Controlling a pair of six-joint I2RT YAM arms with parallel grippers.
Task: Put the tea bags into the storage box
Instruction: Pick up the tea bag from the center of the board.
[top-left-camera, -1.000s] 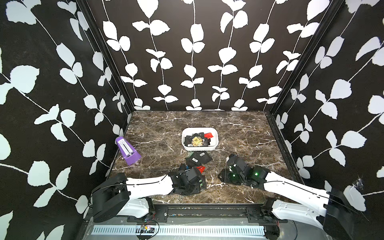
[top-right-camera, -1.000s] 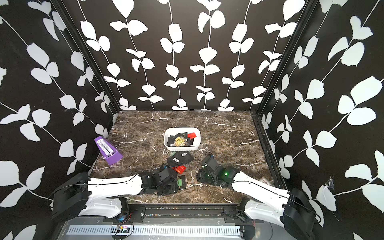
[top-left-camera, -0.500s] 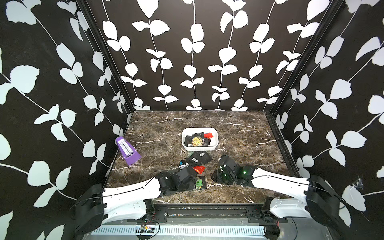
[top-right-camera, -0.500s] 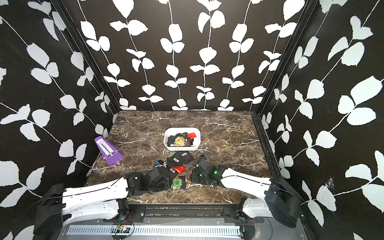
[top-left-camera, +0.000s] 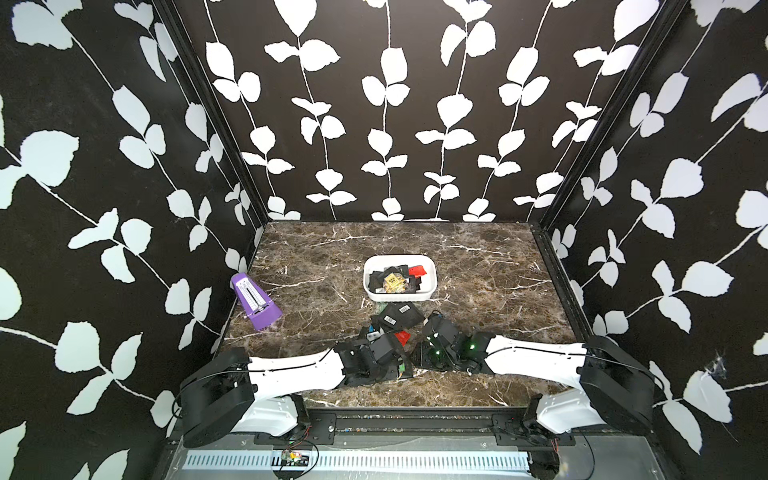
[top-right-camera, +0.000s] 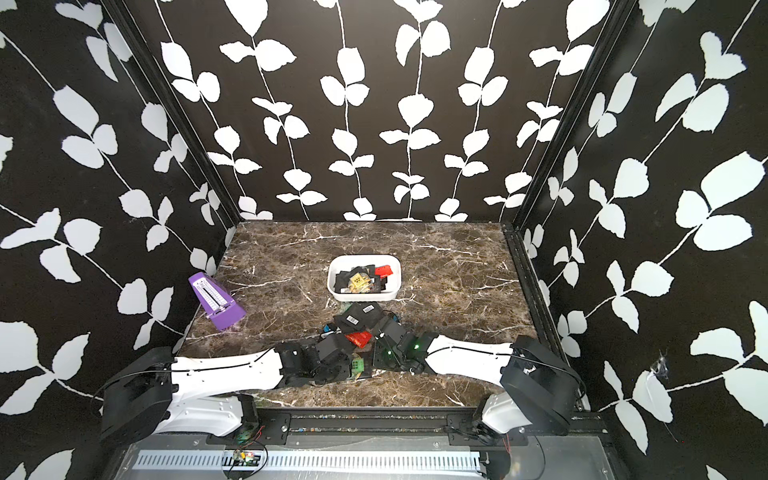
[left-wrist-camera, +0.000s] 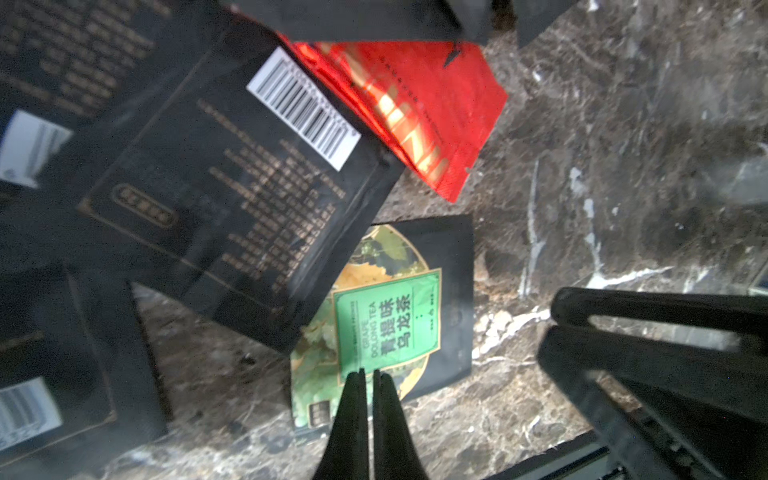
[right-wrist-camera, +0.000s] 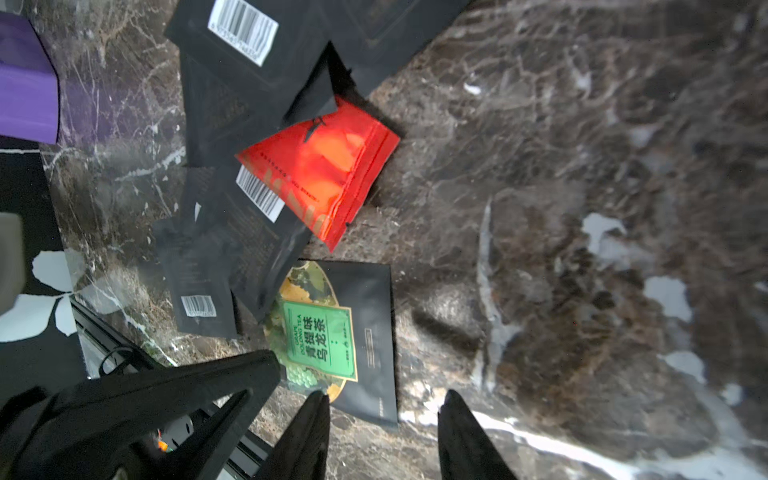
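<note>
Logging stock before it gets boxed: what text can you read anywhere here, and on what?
"GRAPE OOLONG TEA": green label of the green-label sachet
"青提味乌龙茶": same label
Black sachet, barcode digits and gold print: too blurred to read
Red sachet, gold print: too blurred to read
Metronome, scale marks: too small to read

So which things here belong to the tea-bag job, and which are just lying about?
Job: storage box; tea bags already in it; loose green-label sachet, red sachet, black barcode sachets.
Lying about: purple metronome.
</note>
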